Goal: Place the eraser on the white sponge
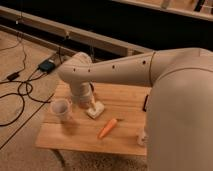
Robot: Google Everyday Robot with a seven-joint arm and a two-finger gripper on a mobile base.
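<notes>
The white sponge lies on the wooden table, left of the middle. My gripper points down at the end of the white arm and sits right at the sponge's left edge, partly covering it. A small dark block, which looks like the eraser, shows as a narrow sliver on the table at the right, mostly hidden behind my arm. It lies well apart from the sponge and the gripper.
A white cup stands left of the sponge, near the table's left edge. An orange carrot lies in front of the sponge. A small white object stands at the front right. Cables and a black box lie on the floor to the left.
</notes>
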